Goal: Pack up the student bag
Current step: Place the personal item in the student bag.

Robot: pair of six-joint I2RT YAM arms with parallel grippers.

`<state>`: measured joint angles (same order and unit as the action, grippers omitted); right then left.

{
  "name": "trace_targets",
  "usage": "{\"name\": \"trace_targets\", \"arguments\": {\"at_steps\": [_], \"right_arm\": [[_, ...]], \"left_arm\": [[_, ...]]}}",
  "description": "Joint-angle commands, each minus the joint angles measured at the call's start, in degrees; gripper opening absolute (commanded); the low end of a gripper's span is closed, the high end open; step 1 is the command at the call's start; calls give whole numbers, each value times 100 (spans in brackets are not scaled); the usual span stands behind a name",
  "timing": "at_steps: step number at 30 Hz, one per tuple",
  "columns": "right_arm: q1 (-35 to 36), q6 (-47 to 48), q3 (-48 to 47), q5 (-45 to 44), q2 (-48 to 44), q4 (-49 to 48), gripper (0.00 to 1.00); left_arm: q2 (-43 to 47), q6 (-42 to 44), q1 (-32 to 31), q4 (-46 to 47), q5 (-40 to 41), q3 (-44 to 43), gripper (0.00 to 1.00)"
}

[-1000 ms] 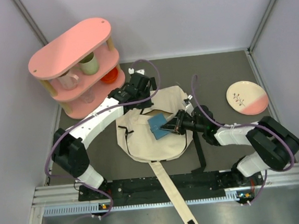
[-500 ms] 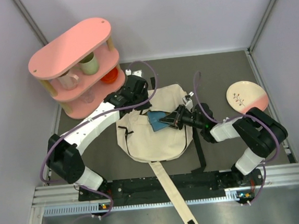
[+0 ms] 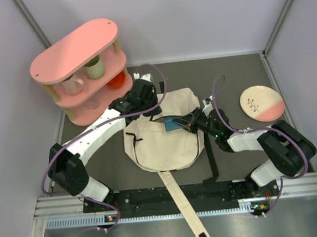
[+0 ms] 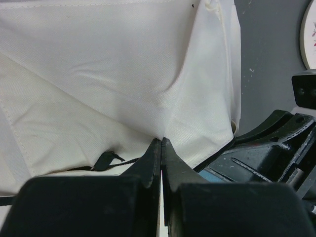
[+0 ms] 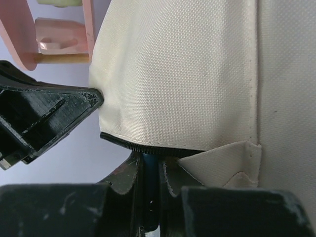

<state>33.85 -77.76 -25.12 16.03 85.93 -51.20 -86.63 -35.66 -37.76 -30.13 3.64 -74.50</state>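
Left pincer (image 3: 153, 114) grips student bag (image 3: 164, 147), right pincer (image 3: 187, 121) blue item (image 3: 171, 123); straps (image 3: 180, 205) nearward.

I read the top view as a clock face, with the arm bases at 6 o'clock. The student bag (image 3: 163, 143) lies at the centre of the table (image 3: 238, 78). Its long strap (image 3: 180, 205) runs toward 6 o'clock, past the table's near edge. The shelf (image 3: 80, 53) stands at 10 o'clock, with a mug (image 3: 93, 67) and a cup (image 3: 73, 84) under its top board. The plate (image 3: 261, 103) lies at 3 o'clock, apart from the bag. The left gripper (image 3: 152, 111) sits at the bag's 12 o'clock edge, with bag fabric between its fingers. The right gripper (image 3: 181, 122) sits at the 2 o'clock edge, with a flat item (image 3: 170, 123) between its fingers at the bag's opening.
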Motion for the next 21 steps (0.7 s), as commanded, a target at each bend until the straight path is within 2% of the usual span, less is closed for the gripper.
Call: {"name": "trace_targets", "arguments": {"at_steps": [1,4,7,9,16,21], "right_arm": [[-71,427,-290,-654,-323,275,0],[174,463,-598,-1004,-191,241,0],[526,473,-862,-1925,-270,830,0],[684,367,-732,-2542,-122,297,0],[702,-55,-1082,-3193,845,-407,0],[702,155,-1241,-3475,917,-470,0]], "left_arm": [[366,42,5,534,-337,-100,0],[366,-20,14,561,-513,-65,0],[375,-2,14,570,-522,-56,0],[340,24,23,587,-539,-91,0],[147,138,119,385,-838,-302,0],[85,138,163,315,-1058,-302,0]]}}
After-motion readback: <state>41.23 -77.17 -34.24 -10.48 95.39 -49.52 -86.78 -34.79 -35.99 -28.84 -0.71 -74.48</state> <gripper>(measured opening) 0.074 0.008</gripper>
